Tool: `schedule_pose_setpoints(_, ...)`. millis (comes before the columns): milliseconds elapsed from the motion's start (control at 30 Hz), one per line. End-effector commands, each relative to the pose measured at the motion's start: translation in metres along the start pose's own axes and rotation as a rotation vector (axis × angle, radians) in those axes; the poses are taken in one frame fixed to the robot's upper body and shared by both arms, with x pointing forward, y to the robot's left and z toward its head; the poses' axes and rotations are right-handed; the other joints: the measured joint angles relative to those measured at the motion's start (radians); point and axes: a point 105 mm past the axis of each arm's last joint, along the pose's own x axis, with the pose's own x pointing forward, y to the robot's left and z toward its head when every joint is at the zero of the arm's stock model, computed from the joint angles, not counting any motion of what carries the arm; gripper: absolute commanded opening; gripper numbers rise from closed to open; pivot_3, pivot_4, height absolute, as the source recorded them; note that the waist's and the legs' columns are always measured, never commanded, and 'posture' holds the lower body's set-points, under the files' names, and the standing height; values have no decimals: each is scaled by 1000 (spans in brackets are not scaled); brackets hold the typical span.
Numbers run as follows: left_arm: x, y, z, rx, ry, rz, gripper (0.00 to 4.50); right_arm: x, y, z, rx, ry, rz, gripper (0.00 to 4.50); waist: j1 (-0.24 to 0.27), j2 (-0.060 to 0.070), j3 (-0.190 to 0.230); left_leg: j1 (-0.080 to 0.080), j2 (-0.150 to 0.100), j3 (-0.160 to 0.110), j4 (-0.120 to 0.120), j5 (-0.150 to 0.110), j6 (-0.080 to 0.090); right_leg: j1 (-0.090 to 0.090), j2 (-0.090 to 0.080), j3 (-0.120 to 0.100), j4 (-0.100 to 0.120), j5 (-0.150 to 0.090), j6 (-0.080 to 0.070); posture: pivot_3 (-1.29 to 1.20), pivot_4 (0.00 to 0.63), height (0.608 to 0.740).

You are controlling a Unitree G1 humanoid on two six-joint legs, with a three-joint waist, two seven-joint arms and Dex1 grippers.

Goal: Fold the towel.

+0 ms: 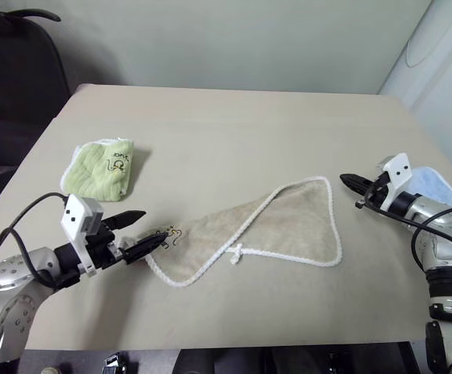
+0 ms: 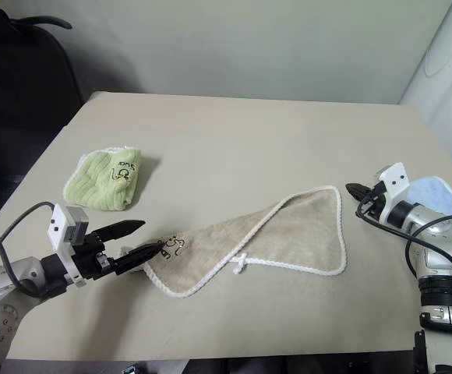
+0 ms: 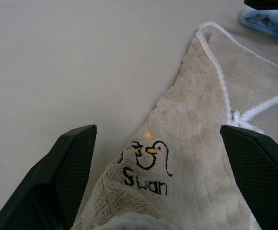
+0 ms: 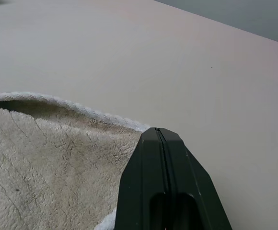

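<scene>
The table [image 1: 234, 117] is lying mostly bare, and the towel [image 1: 280, 234] is sprawling across its near middle in a skewed, half-doubled shape, its white corded edge running from the embroidered corner by the left gripper [image 1: 140, 234] up to a peak near the right gripper [image 1: 349, 183]. The left gripper is standing released, its fingers spread wide on either side of the embroidered corner without pinching it; the right gripper is sitting clenched on nothing, just beside the far corner, though whether its tips are brushing the cloth is hard to tell. The risk from here is closing on one layer only, or dragging the corner so the bunched cloth twists and the fold comes out crooked; a swing toward the left could also be nudging the green towel [image 1: 101, 167]. The blue towel [image 1: 432, 183] is crowding the right edge by the right arm, so the open room is lying toward the far middle of the table.
</scene>
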Motion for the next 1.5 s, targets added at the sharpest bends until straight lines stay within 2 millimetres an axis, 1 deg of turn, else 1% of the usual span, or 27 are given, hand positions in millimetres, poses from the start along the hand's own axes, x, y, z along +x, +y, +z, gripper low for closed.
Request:
schedule_pose_setpoints(33,1,-3,15,64,-50,3,4483,-1,-6,18,-49,-47,-1,0,0,0,0,0,0,0,0,0,0,0,0,0,0,0,0,0,150,740)
schedule_pose_setpoints(133,3,-3,12,57,-54,21,4483,2,-5,17,-44,-50,-8,0,-1,0,0,0,0,0,0,0,0,0,0,0,0,0,0,0,150,740)
schedule_pose_setpoints(200,3,-5,14,66,-61,22,4483,4,-3,19,-43,-52,5,0,-1,0,0,0,1,0,0,0,0,0,0,0,0,0,0,0,150,740)
schedule_pose_setpoints(300,3,-5,13,68,-61,39,4483,7,-2,15,-44,-35,14,0,-1,0,0,0,1,0,0,0,0,0,0,0,0,0,0,0,150,740)
schedule_pose_setpoints(367,3,-8,13,70,-58,36,4483,10,-1,16,-45,-33,28,0,-1,0,0,1,1,0,0,0,0,0,0,0,0,0,0,0,150,740)
schedule_pose_setpoints(533,5,-12,11,72,-48,23,4483,8,-5,17,-49,-36,18,0,-1,0,0,1,1,0,0,0,0,0,0,0,0,0,0,0,150,740)
schedule_pose_setpoints(667,10,-15,9,77,-42,-1,4483,3,-3,11,-55,-22,13,0,1,0,0,1,1,0,0,0,1,1,0,0,0,0,-1,0,150,740)
schedule_pose_setpoints(833,15,-11,2,146,8,-18,4483,5,-1,6,-49,-6,7,0,0,0,0,1,1,0,0,-1,1,1,0,0,1,0,-1,0,150,740)
schedule_pose_setpoints(933,13,-14,5,186,31,-70,4483,10,-2,7,-53,1,18,0,-2,0,0,1,1,0,0,-1,0,0,1,0,1,-1,-1,0,150,740)
schedule_pose_setpoints(1000,13,-16,3,200,53,-99,4483,13,-5,5,-56,5,9,0,-3,0,0,2,1,-1,0,-1,0,0,1,0,1,-1,-1,0,150,740)
schedule_pose_setpoints(1133,7,-27,-2,259,141,-251,4483,20,-5,8,-65,-11,1,0,-4,0,0,2,1,-3,0,-2,-1,0,2,1,1,-1,-2,0,150,740)
schedule_pose_setpoints(1200,0,-36,-4,270,206,-382,4483,22,-4,6,-68,-17,-7,0,-3,0,0,2,1,-5,0,-2,0,-1,2,1,1,-1,-2,0,150,740)
schedule_pose_setpoints(1267,-4,-38,-8,321,275,-459,4483,22,-4,5,-67,-25,-18,0,-1,0,0,2,2,-7,0,-3,-1,-1,2,1,1,-1,-3,0,150,740)
schedule_pose_setpoints(1300,-4,-38,-11,377,307,-489,4483,22,-3,5,-63,-31,-24,0,-1,1,0,2,2,-8,0,-3,-1,-1,2,2,1,-1,-3,0,150,740)
schedule_pose_setpoints(1400,0,-41,-21,506,375,-585,4483,20,0,2,-56,-34,-33,0,2,1,0,2,3,-9,0,-3,0,-1,1,2,1,-1,-3,0,150,740)
schedule_pose_setpoints(1500,5,-43,-32,565,422,-649,4483,18,2,-1,-53,-34,-41,0,1,1,0,1,3,-8,0,-4,1,-1,0,3,1,-1,-3,0,150,740)
